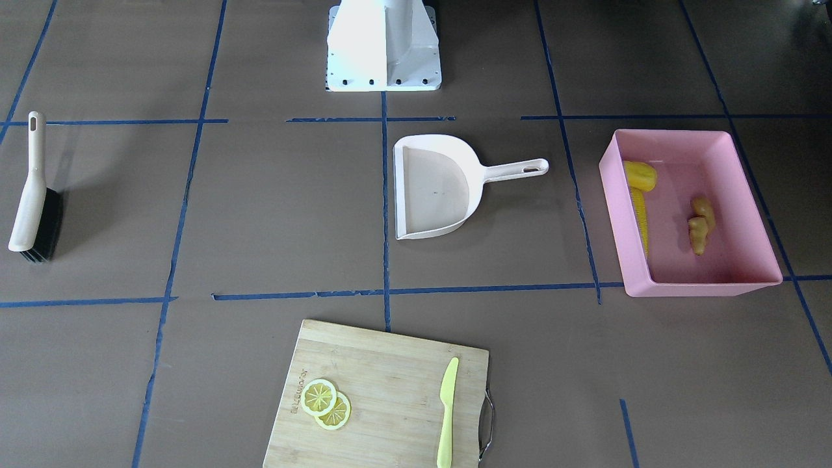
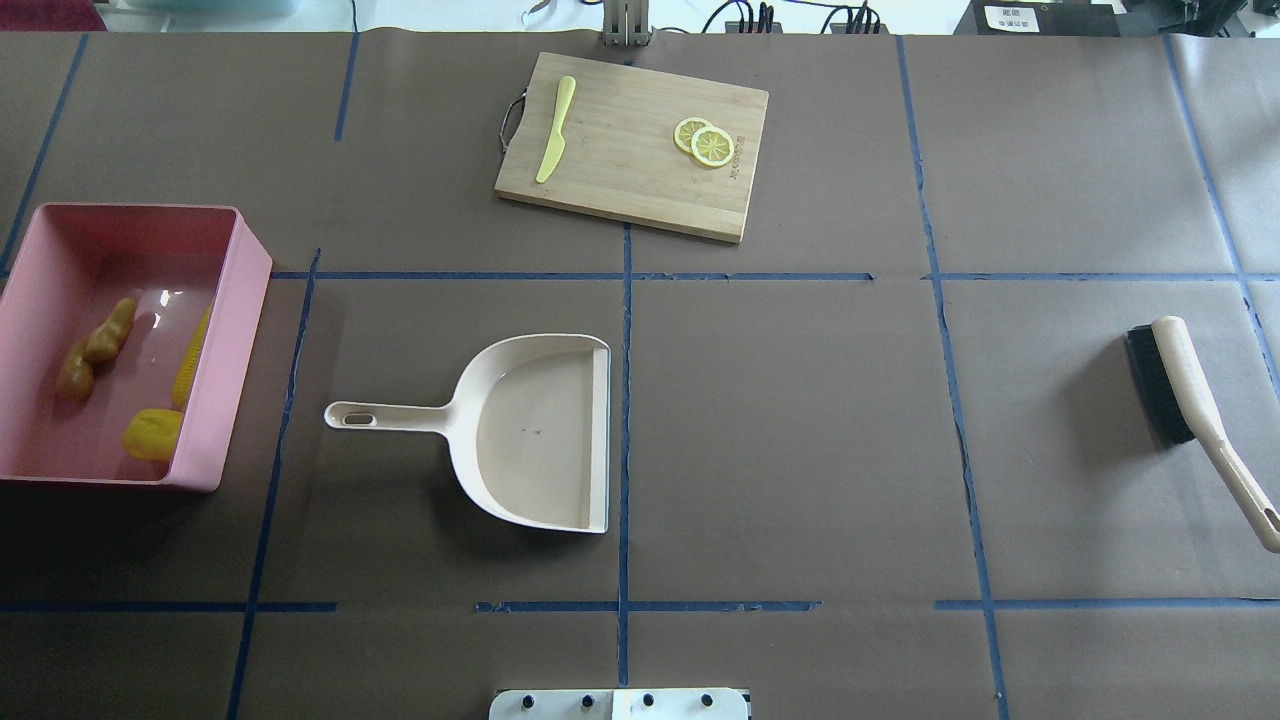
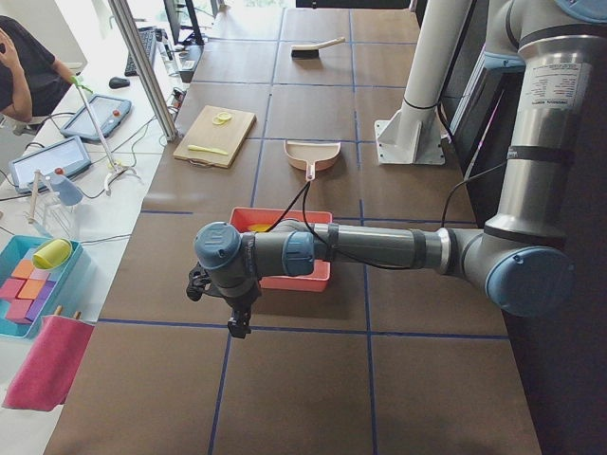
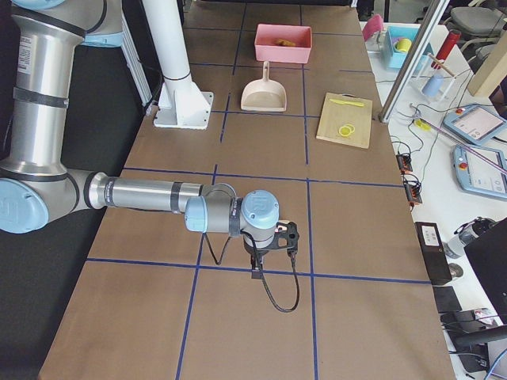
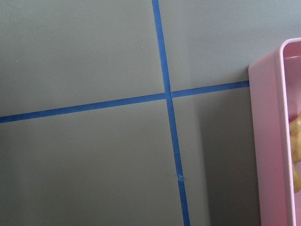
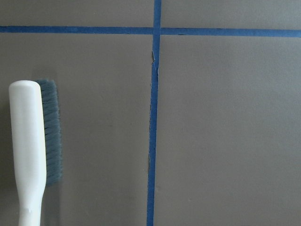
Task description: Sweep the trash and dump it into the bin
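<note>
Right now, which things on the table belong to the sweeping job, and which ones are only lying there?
Belong to the job: pink bin, already holding the corn cob, potato-like lump and ginger root; cream dustpan; brush.
Just lying about: cutting board; on it, lemon slices and green knife.

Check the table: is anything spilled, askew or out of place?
Nothing stands out. The corn cob, potato lump and ginger root lie inside the pink bin, and the dustpan sits empty. Only the cutting board and the brush are skewed to the tape grid.
</note>
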Tool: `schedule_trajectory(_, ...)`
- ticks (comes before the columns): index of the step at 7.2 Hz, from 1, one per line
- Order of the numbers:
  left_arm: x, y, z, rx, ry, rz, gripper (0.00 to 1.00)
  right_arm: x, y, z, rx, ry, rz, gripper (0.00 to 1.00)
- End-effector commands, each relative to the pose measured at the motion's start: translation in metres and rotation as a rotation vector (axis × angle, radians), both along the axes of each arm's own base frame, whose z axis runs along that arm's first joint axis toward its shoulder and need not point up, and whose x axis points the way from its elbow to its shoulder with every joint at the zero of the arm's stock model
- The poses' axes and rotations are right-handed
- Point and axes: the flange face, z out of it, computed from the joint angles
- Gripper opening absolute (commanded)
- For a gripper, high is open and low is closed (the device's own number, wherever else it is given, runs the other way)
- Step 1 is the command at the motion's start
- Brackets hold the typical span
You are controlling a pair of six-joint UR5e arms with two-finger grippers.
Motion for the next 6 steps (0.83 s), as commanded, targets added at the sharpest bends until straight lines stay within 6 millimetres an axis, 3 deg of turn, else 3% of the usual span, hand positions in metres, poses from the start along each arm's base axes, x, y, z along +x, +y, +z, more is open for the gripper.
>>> schedule_trajectory(1, 0.0002, 0.0135, 0.0148, -0.036, -0.002, 0.000, 1.00, 0.0001, 0.0007, 0.0001, -0.002, -0.002, 0.001, 1.00)
schedule_trajectory(3, 0.0001, 0.0233, 0.0240, -0.052, -0.001, 0.001, 1.00, -0.0005, 0.0008, 0.0009, -0.003, -0.002, 0.000, 1.00)
schedule_trajectory(6, 0.0012, 0.0226, 0.0236, -0.043, 0.003, 0.003, 1.00, -0.0001, 0.0054, 0.0035, -0.011, -0.007, 0.001, 1.00)
